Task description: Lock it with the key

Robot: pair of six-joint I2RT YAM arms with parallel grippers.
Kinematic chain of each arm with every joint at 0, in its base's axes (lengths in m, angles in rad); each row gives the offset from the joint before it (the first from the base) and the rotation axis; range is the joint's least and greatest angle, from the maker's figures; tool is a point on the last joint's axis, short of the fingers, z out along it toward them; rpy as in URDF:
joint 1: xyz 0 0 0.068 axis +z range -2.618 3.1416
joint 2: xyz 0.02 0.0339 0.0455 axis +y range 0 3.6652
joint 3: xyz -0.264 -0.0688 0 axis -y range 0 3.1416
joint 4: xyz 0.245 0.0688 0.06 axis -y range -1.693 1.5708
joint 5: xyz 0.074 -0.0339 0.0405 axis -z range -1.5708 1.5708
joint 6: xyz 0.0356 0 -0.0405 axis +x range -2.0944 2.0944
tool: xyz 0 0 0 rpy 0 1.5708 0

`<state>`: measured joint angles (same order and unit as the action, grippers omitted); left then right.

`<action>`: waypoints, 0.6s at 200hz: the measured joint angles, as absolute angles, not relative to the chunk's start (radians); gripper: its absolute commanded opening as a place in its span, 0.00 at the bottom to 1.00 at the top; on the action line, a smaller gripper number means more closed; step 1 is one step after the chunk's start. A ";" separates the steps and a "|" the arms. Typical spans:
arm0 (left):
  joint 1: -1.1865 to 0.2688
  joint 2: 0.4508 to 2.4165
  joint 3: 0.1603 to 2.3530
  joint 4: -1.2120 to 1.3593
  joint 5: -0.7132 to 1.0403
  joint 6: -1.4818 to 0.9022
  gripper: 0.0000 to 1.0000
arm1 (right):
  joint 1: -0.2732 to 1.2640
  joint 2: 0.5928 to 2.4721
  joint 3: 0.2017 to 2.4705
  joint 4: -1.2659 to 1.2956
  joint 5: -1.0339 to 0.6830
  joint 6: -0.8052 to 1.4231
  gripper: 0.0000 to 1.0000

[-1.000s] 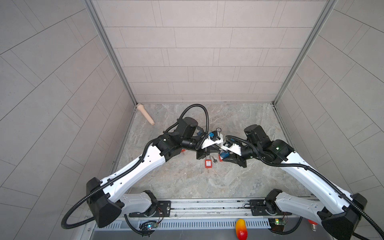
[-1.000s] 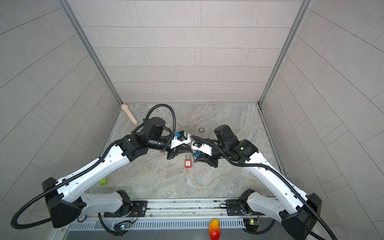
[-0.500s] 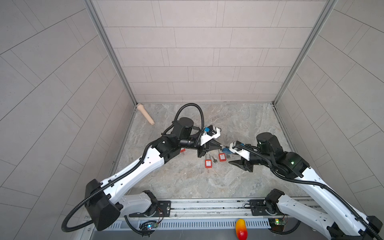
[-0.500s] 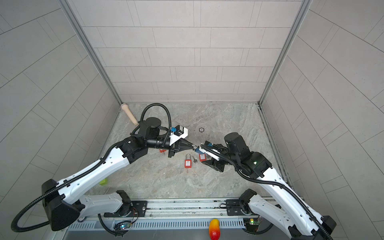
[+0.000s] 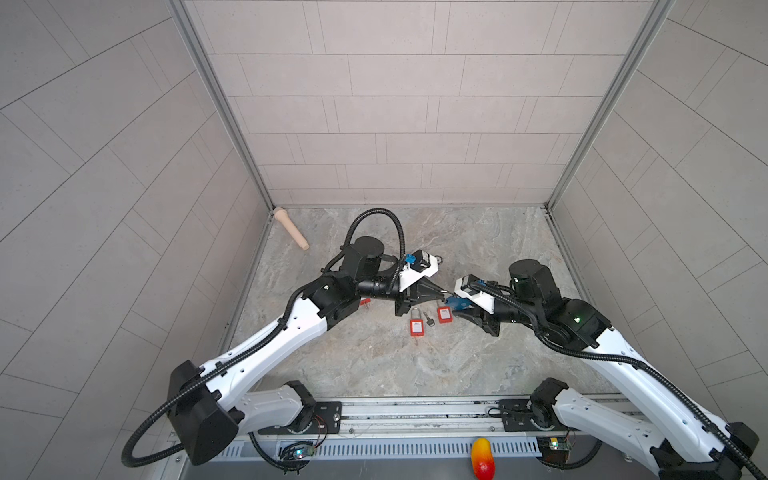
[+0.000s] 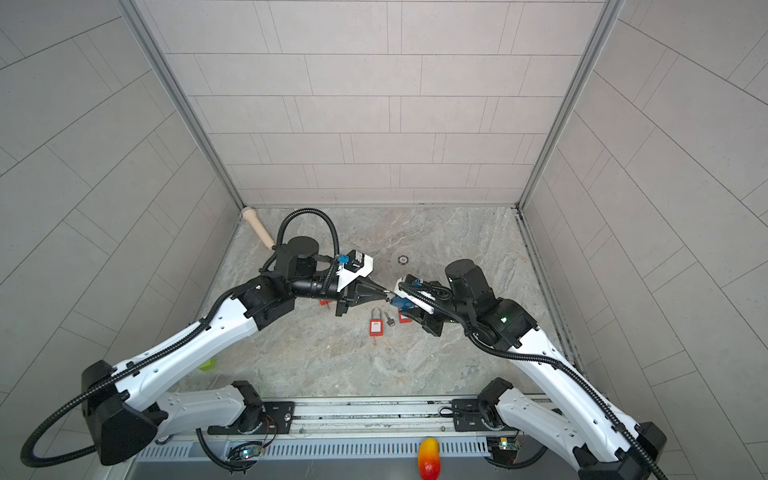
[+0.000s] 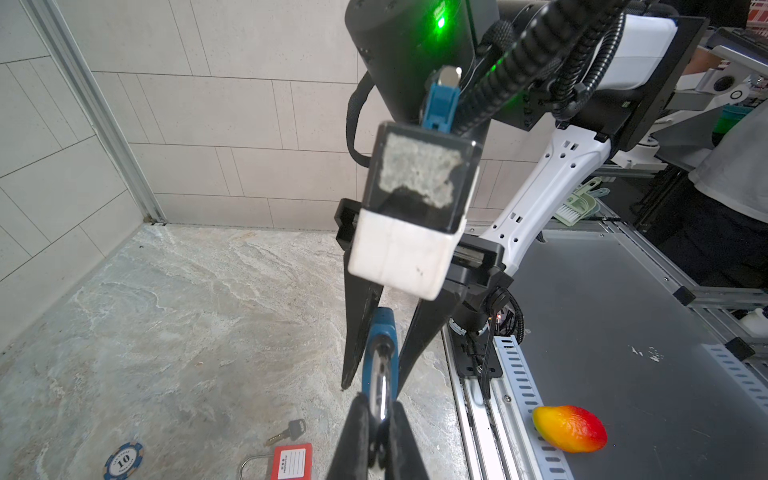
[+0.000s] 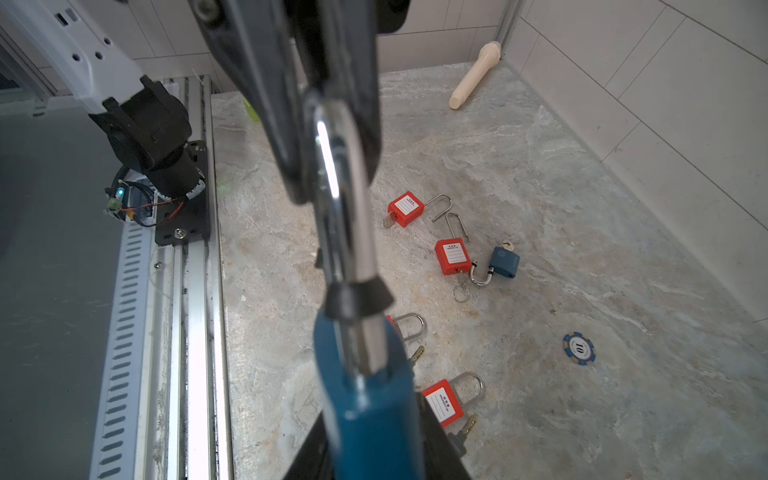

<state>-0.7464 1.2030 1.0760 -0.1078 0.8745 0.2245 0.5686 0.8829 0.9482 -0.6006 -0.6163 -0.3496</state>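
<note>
Tiled enclosure on three sides, with a marbled grey table (image 5: 374, 365) as the work surface and the arm-base rail (image 5: 415, 409) along its near edge. Left fingers (image 7: 360, 419) pinched tight on the steel shackle (image 8: 340, 208) of the held blue padlock (image 8: 370, 407), lock raised clear of the table. Right fingers (image 7: 359, 328) set narrow, one on each side of the blue body, gripping it from the end opposite the shackle. Both arms tip to tip near the table centre in both top views. Keyway of the held lock hidden; shackle latched or not: cannot tell. Loose key (image 5: 429, 319) flat on the table below the two tips, between the first red padlock (image 5: 417, 327) and the second red padlock (image 5: 444, 314), just beside both, in neither grip. Farther toward the left arm (image 6: 187, 345), seen from the right wrist: third red padlock (image 8: 406, 208) and fourth red padlock (image 8: 453, 256), both with shackles open, and a second blue padlock (image 8: 504, 262) just beside the fourth, shackle likewise open. Blue poker chip (image 8: 579, 348) marked 10, apart from the locks on bare table. Beige peg (image 5: 291, 228) lying in the far left corner, against the wall. Toy mango (image 5: 482, 457) in front of the rail. Small green object (image 6: 208, 365) near the left edge, partly behind the left arm.
</note>
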 measured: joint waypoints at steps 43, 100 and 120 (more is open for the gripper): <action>-0.746 1.203 1.075 -0.099 0.875 0.225 0.00 | 0.567 0.891 0.967 -0.600 -0.647 -0.346 0.04; -0.749 1.200 1.054 -0.081 0.869 0.257 0.00 | 0.562 0.913 0.978 -0.625 -0.679 -0.340 0.00; -0.756 1.193 1.036 -0.072 0.862 0.291 0.00 | 0.562 0.933 0.995 -0.664 -0.704 -0.340 0.00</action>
